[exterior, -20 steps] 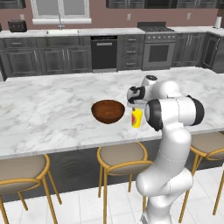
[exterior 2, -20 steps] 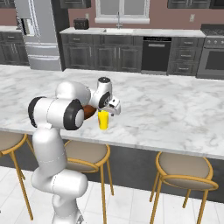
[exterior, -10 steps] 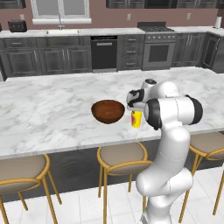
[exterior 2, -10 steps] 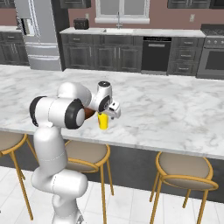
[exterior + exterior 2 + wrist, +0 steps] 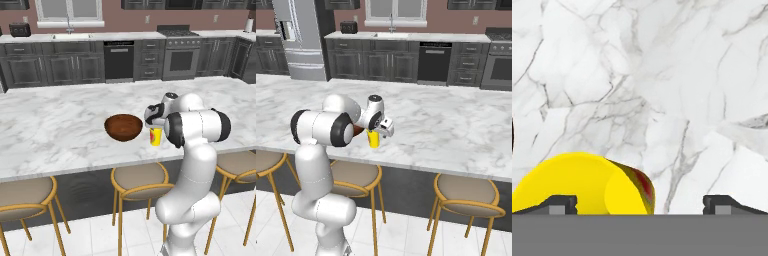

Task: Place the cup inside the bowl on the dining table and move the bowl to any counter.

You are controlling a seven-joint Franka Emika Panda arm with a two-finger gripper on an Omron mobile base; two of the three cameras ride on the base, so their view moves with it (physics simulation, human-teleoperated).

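while the gripper (image 5: 640, 204) hangs with fingers spread wide, the upright cup (image 5: 582, 182) sits toward seven o'clock, off-centre, nearer the left fingertip (image 5: 559, 204).

Yellow cup (image 5: 156, 136) stands upright (red mark) beside the brown bowl (image 5: 122, 127) — on the dining table (image 5: 60, 125).

**Right base view: hand directly over the cup**

The gripper (image 5: 381, 131) hangs just above the cup (image 5: 373, 139), which stands upright on the dining table (image 5: 456, 125) beneath the hand. The finger spacing cannot be read here. A sliver of the bowl (image 5: 358, 131) shows beside the cup, behind the forearm. Gold-legged stools (image 5: 468, 197) stand below the hand, along the table's near edge.
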